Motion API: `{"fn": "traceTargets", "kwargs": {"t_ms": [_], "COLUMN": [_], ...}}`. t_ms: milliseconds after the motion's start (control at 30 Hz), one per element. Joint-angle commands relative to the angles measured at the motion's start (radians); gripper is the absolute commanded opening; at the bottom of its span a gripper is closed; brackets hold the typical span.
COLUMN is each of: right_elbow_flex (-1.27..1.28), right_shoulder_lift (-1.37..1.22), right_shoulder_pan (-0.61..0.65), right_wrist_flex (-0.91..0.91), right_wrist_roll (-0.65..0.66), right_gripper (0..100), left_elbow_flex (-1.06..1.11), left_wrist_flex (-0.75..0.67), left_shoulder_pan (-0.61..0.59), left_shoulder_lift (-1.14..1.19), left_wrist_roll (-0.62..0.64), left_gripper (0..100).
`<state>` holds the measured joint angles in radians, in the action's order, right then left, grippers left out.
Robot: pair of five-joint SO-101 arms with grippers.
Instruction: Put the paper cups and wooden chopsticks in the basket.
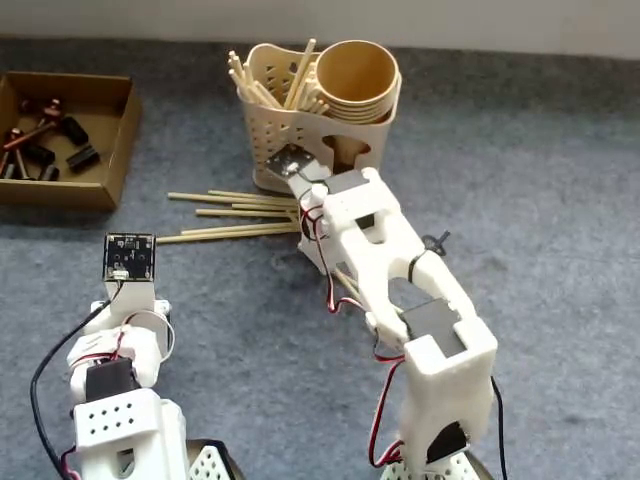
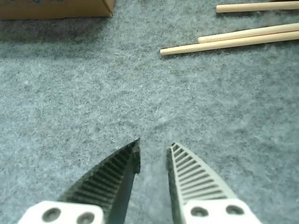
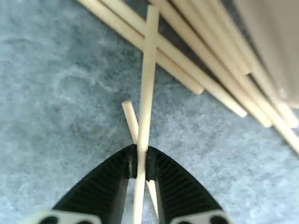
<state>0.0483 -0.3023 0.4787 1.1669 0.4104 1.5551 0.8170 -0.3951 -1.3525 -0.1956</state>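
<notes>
The step in hand is the chopstick pickup. The right gripper point(image 3: 141, 161) is clamped on one chopstick point(image 3: 145, 84), its black ribbed jaws pressed against the stick's sides. A second stick point(image 3: 130, 116) crosses close behind it at the jaws; I cannot tell whether it is pinched too or merely lies on the carpet point(image 1: 540, 200).

In the high view this arm stretches toward twelve o'clock, its wrist at the foot of the basket point(image 1: 275, 130). The loose chopsticks point(image 1: 230, 215) are fanned on the carpet at nine o'clock from that wrist. The paper cups point(image 1: 357, 75) sit nested in the basket's three o'clock side, and the stored chopsticks point(image 1: 262, 85) stand in its nine o'clock compartment (so the cups look done, the sticks only partly).

The next move, as I judge it, calls for lifting the held stick clear of the pile, raising it above the basket rim, and tipping it end-first into the narrow compartment.

The left gripper point(image 2: 154, 156) hangs over bare carpet at seven o'clock, its jaws slightly parted with nothing between them. A cardboard box point(image 1: 65, 140) sits at ten o'clock.

The chopsticks are pale, smooth, round wooden rods with blunt ends, light and likely to roll. The basket is cream plastic with slotted walls and a handle cut-out. The cups are thin tan paper with rolled rims. The carpet is grey, short-piled and felt-like.
</notes>
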Motion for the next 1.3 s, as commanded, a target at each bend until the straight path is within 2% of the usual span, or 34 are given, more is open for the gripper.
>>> {"fn": "traceTargets", "kwargs": {"t_ms": [0, 400, 733, 967, 1167, 1267], "right_elbow_flex": [0.031, 0.255, 0.303, 0.292, 0.300, 0.303], "right_shoulder_lift": [0.136, 0.470, 0.730, 0.829, 0.912, 0.954], "right_shoulder_pan": [0.007, 0.111, 0.145, 0.147, 0.168, 0.168], "right_wrist_flex": [0.005, 0.004, -0.002, -0.013, -0.246, -0.329], "right_wrist_roll": [-0.009, -0.023, -0.241, -0.505, -0.755, -0.761], "right_gripper": [0.4, 0.4, 0.4, 0.4, 0.4, 0.4], "left_elbow_flex": [-0.004, -0.004, -0.004, -0.004, -0.004, -0.004], "left_wrist_flex": [-0.017, -0.017, -0.017, -0.017, -0.017, -0.017], "left_shoulder_pan": [-0.008, -0.008, -0.008, -0.008, -0.007, -0.007], "left_shoulder_lift": [-0.008, -0.008, -0.008, -0.008, -0.008, -0.008], "left_wrist_roll": [-0.009, -0.009, -0.009, -0.009, -0.009, -0.009], "left_gripper": [10, 10, 10, 10, 10, 10]}}
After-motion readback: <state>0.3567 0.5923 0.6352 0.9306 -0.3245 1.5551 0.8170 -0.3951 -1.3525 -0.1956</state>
